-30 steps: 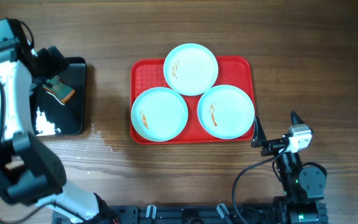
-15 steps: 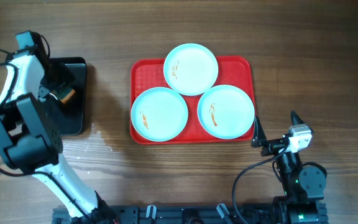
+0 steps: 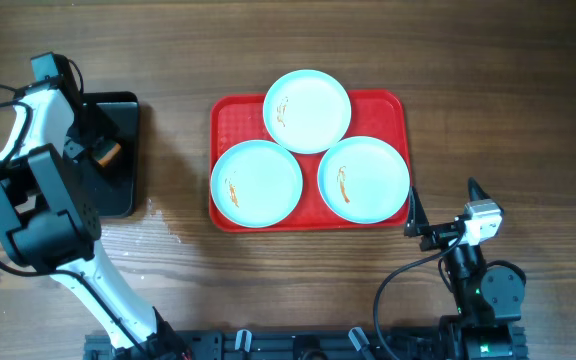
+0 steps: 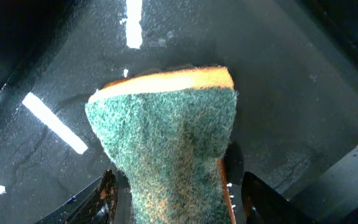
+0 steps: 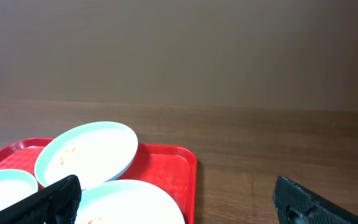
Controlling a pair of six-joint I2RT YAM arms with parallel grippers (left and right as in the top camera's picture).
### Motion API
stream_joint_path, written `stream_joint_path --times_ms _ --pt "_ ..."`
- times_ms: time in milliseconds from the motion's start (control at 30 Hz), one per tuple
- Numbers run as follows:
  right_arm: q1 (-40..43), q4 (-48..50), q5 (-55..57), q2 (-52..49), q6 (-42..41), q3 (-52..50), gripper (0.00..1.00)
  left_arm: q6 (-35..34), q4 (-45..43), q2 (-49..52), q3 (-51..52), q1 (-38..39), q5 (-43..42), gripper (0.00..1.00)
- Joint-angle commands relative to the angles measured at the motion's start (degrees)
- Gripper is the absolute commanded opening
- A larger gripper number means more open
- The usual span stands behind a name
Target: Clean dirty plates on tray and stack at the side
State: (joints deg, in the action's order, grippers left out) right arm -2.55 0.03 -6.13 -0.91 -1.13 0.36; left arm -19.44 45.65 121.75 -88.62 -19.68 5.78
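Note:
Three pale mint-white plates lie on the red tray (image 3: 233, 116): one at the back middle (image 3: 307, 110), one front left (image 3: 256, 182), one front right (image 3: 364, 178). Each has a small orange-red smear. My left gripper (image 3: 96, 152) is over the black tray (image 3: 128, 150) at the far left, part open around a green and orange sponge (image 4: 166, 143) that is down on the wet tray floor. My right gripper (image 3: 440, 215) is open and empty, just off the red tray's front right corner. In the right wrist view the plates (image 5: 86, 152) and the red tray (image 5: 179, 163) lie ahead to the left.
The black tray floor (image 4: 291, 99) is wet and glossy. A damp patch (image 3: 173, 225) marks the wooden table between the two trays. Bare wood lies right of the red tray (image 3: 508, 120).
My left arm came down to the sponge on the black tray and its gripper partly closed. The right arm and the plates have not moved.

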Motion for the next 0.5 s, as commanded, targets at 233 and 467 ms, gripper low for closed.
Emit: stream_joint_path --times_ms 233,467 --pt "0.3 0.2 0.7 0.1 1.0 -0.1 1.0 -0.5 -0.5 1.1 -0.3 -0.5 0.7 0.62" --pt "0.3 0.2 0.7 0.1 1.0 -0.1 1.0 -0.5 -2.1 1.1 2.3 -0.5 0.7 0.63"
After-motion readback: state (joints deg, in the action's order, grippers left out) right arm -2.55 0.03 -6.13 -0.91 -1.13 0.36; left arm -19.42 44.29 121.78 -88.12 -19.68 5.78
